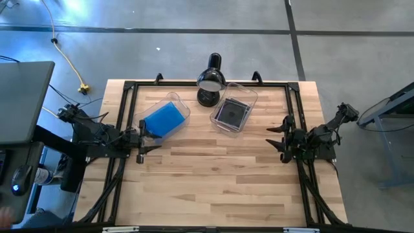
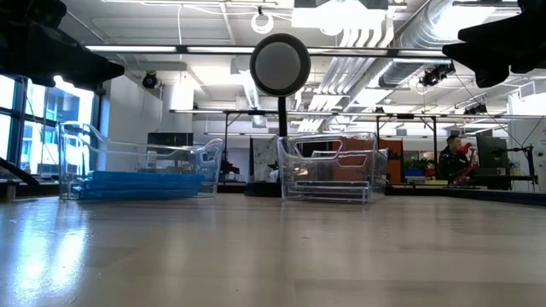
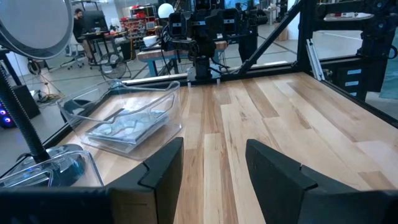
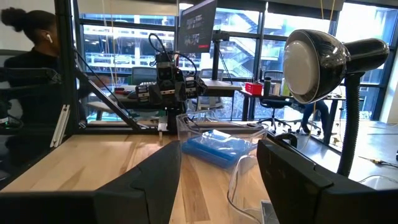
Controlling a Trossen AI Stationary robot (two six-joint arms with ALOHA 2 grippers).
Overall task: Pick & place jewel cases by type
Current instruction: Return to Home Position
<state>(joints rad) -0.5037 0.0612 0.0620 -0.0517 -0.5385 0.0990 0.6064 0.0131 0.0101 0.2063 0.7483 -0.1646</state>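
The blue jewel cases [image 1: 164, 119] lie stacked flat inside the left clear tub [image 1: 146, 115], also visible as a blue stack [image 2: 136, 184] in the low view and as blue cases [image 4: 216, 147] in the right wrist view. The clear/dark grey jewel cases [image 1: 233, 112] lie stacked in the right clear tub [image 1: 247, 94], seen as a grey stack [image 2: 328, 189] and as clear cases [image 3: 127, 127]. My left gripper [image 1: 152, 142] waits open at the table's left edge, beside the blue tub. My right gripper [image 1: 274, 136] waits open at the right edge. Neither holds anything.
A black desk lamp [image 1: 211, 80] stands at the far edge between the two tubs, its round head [image 2: 280, 64] facing the near side. Bare wooden tabletop [image 1: 220, 181] spreads across the middle and near side. A black frame [image 1: 129, 90] borders the table. People sit in the room beyond.
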